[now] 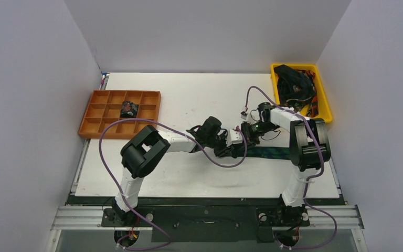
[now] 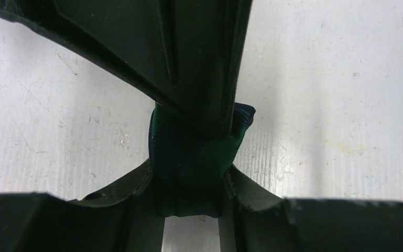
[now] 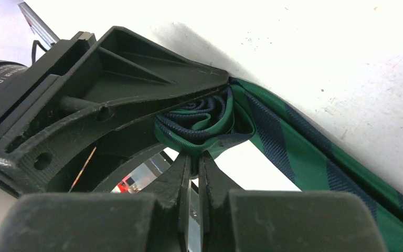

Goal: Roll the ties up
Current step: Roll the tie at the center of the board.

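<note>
A navy-green striped tie [image 1: 270,153] lies on the white table, its loose length [image 3: 304,152] running toward the right arm's base. Its other end is wound into a small coil [image 3: 199,118]. My left gripper [image 2: 191,176] is around that coil [image 2: 189,152], one finger on each side. My right gripper [image 3: 195,157] meets it head-on, its jaws nearly touching and pinching the coil's outer fold. In the top view the left gripper [image 1: 224,143] and the right gripper [image 1: 247,132] sit tip to tip at the table's middle. The right gripper's finger covers the coil's top in the left wrist view.
An orange compartment tray [image 1: 97,113] stands at the back left with one dark rolled tie [image 1: 129,109] in a cell. A yellow bin [image 1: 322,100] at the back right holds a heap of dark ties [image 1: 293,84]. Purple cables [image 1: 107,142] loop off both arms.
</note>
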`<state>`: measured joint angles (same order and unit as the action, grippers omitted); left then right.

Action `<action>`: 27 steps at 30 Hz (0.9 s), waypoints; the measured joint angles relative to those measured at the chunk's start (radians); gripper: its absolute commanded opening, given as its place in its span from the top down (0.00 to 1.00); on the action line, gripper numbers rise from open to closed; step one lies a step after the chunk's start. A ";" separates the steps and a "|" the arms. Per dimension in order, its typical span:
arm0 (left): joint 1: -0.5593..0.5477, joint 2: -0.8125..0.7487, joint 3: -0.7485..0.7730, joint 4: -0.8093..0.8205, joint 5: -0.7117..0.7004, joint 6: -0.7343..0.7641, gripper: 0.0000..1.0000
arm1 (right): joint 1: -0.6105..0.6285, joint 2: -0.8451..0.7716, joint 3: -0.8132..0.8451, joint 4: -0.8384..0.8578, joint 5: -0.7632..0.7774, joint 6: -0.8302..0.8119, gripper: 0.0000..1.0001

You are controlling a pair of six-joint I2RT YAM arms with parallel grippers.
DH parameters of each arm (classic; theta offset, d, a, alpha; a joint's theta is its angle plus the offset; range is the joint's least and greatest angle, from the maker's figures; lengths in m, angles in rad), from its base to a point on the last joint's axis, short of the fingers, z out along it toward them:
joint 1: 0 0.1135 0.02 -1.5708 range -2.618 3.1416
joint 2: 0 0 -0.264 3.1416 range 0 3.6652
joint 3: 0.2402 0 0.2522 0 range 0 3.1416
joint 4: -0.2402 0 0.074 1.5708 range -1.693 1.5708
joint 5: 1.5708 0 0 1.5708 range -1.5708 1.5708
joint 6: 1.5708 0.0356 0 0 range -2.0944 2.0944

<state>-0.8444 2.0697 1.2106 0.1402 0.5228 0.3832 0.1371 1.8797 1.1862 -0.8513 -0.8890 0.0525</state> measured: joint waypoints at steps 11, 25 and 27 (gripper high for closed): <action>0.036 -0.059 -0.093 0.048 0.032 -0.016 0.16 | -0.051 0.048 0.020 -0.036 0.187 -0.050 1.00; 0.048 -0.090 -0.214 0.254 0.058 -0.174 0.03 | -0.022 0.079 0.059 -0.059 0.299 -0.039 1.00; 0.046 -0.099 -0.260 0.325 0.046 -0.191 0.03 | -0.002 0.079 0.059 -0.058 0.298 -0.039 1.00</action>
<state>-0.7986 1.9705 0.9508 0.4652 0.5690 0.1925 0.1352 1.9583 1.2453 -0.9092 -0.5911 0.0139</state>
